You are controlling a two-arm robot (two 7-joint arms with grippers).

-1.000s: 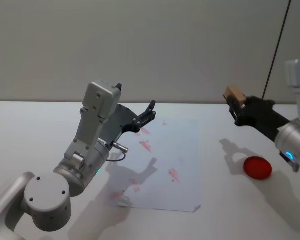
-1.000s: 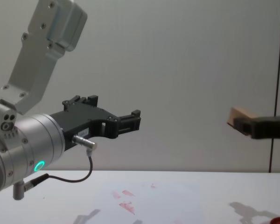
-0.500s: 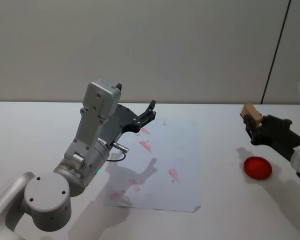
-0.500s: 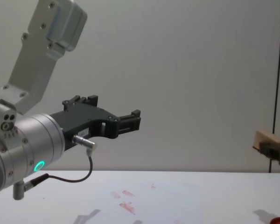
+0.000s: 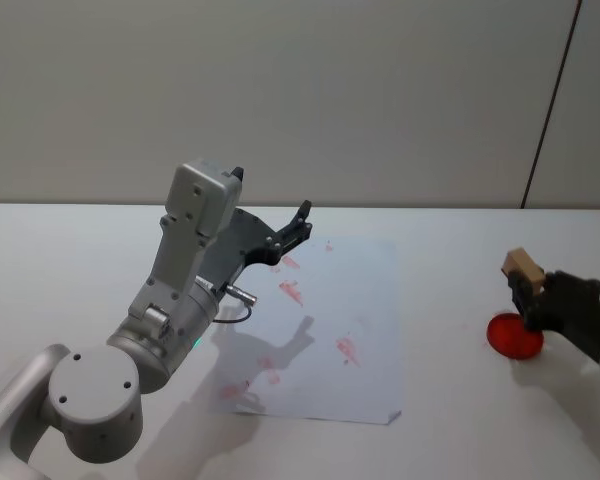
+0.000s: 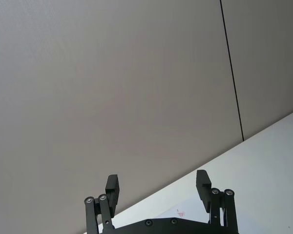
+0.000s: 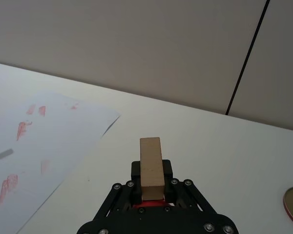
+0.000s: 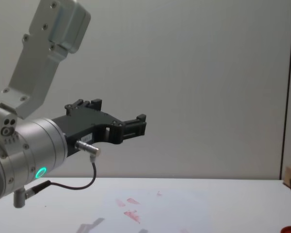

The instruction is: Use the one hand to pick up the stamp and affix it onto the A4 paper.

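Lab-like test bench: bare white table, plain grey panelled wall.

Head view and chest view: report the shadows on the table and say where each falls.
Head view: the left gripper and its arm throw soft grey shadows across the A4 paper; a fainter one lies by the red disc beneath the right gripper holding the stamp. Chest view: dim arm shadows sit on the sheet's near part.
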